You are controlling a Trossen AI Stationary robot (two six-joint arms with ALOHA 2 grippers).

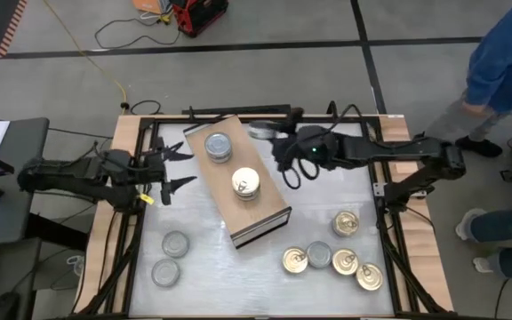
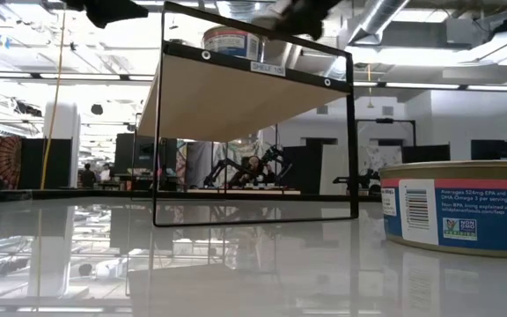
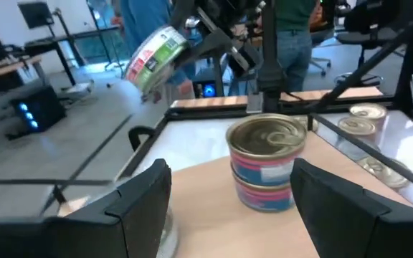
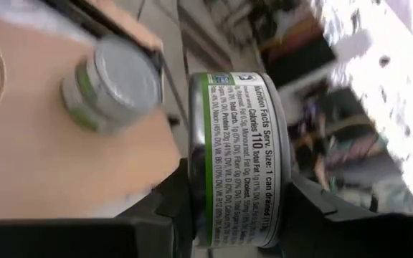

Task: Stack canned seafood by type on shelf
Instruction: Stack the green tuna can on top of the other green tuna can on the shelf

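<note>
Right gripper (image 4: 235,215): pinching a green-labelled tin (image 4: 236,154) by its sides, held tilted in the air just past the shelf's (image 1: 265,209) far right corner.

Left gripper (image 1: 174,167): fingers spread, holding nothing, just beside the shelf's left long edge.

Shelf: light-wood board lying diagonally at table centre, dark-edged open end toward the near side. On top, far end: stack of silver-topped tins (image 1: 218,147). On top, middle: stack of two gold pull-tab tins with pink-and-blue labels (image 3: 265,161), between the left fingers in the left wrist view.

Table (image 1: 256,276), near left: two silver-topped tins (image 1: 171,258), apart from the shelf.

Table, near right: five tins (four gold-topped, one silver-topped), four clustered, one slightly farther back.

Beyond the table's right side: a person in a blue sleeve (image 1: 505,49).
</note>
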